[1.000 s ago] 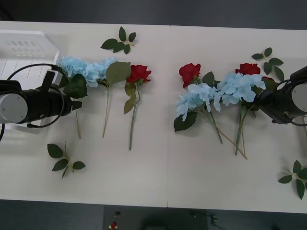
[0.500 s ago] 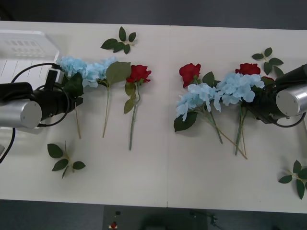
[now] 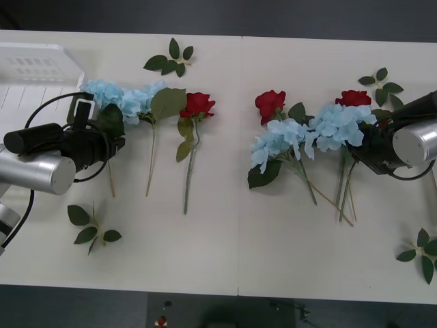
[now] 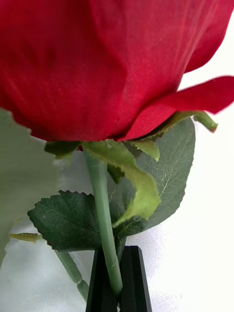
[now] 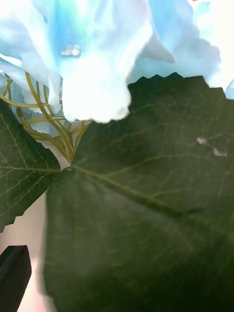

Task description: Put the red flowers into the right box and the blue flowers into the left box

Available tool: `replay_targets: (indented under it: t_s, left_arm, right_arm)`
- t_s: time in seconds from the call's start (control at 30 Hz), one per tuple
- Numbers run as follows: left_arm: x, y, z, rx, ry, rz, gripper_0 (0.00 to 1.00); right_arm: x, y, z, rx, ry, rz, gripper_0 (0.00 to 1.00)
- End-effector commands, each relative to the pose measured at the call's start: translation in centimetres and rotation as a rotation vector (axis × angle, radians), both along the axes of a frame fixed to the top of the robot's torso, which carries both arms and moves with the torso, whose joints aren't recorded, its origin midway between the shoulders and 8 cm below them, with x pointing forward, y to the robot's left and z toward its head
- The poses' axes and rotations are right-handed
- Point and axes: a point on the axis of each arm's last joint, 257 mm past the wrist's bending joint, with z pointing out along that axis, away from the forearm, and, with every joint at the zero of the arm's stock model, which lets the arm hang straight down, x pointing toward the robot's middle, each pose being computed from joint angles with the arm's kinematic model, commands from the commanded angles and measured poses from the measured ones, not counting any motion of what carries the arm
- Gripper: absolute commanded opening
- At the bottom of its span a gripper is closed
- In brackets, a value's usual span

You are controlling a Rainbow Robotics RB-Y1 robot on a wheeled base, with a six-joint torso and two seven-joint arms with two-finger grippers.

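Front view: white table [image 3: 205, 260], seam down middle, scattered leaf sprigs [image 3: 92, 225].

- On your bench [image 3: 205, 253], the left box [image 3: 37, 65] sits at the far left corner.
- Just right of it lie two blue flowers [image 3: 126, 99], then a red flower [image 3: 197, 104].
- Right of centre, more red flowers [image 3: 270, 102] and blue flowers [image 3: 280, 137] overlap in a heap.
- Your left gripper [image 3: 109, 140] is at the leftmost blue flower; your right gripper [image 4: 116, 278] has its jaws pinching a rose stem.
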Motion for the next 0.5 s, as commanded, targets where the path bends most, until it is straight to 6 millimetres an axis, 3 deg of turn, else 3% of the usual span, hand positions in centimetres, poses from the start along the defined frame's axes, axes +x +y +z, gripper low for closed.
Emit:
replay_targets:
  t_s: [0.03, 0.27, 0.33, 0.37, 0.47, 0.5]
  left_arm:
    - [1.2, -0.2, 1.2, -0.039, -0.024, 0.029, 1.0]
    - [0.7, -0.4, -0.9, -0.068, 0.015, 0.046, 1.0]
    - [0.7, -0.6, -1.2, -0.072, 0.019, 0.046, 0.67]
    - [0.7, -0.8, -1.1, -0.075, 0.018, 0.045, 0.56]
    - [0.8, -1.1, -1.1, -0.083, 0.011, 0.042, 0.01]
    - [0.8, -1.2, -1.0, -0.086, 0.007, 0.042, 0.0]
  right_arm:
    - [2.3, -0.1, 3.8, -0.004, -0.063, 0.005, 0.0]
    - [2.1, -1.3, 7.6, -0.023, -0.102, 0.039, 0.0]
    - [1.6, -1.8, 9.0, -0.022, -0.104, 0.052, 0.0]
    - [1.5, -1.8, 9.4, -0.022, -0.107, 0.055, 0.0]
    - [0.7, -2.3, 11.3, -0.024, -0.115, 0.078, 0.0]
    - [0.4, -2.4, 11.9, -0.028, -0.118, 0.087, 0.0]
